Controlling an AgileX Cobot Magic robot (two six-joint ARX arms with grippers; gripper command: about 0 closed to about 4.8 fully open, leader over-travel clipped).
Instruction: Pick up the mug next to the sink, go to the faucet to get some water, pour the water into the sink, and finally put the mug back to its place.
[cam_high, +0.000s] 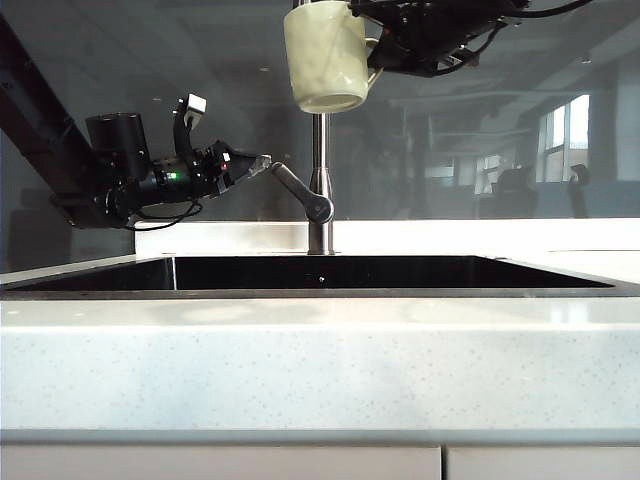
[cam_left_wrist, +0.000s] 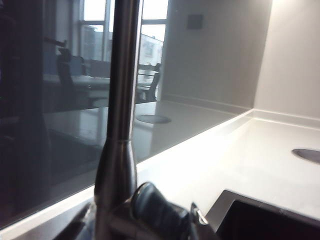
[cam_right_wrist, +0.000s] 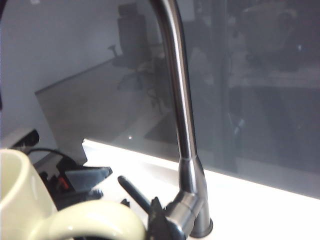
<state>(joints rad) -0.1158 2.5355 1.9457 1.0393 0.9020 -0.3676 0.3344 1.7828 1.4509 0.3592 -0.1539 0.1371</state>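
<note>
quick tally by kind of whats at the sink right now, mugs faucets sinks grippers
mug: 1, held up by the right gripper beside the faucet neck
faucet: 1
sink: 1
grippers: 2, the left gripper open at the faucet lever
total: 5

We cannot see the faucet (cam_high: 320, 200) spout: the frame cuts it at twelve o'clock, behind the mug (cam_high: 325, 55). The right gripper (cam_high: 385, 45) is cropped too (its fingers (cam_high: 380, 50) lost in dark housing). The left gripper (cam_high: 262, 163) tips blur against the lever (cam_high: 300, 190).
</note>
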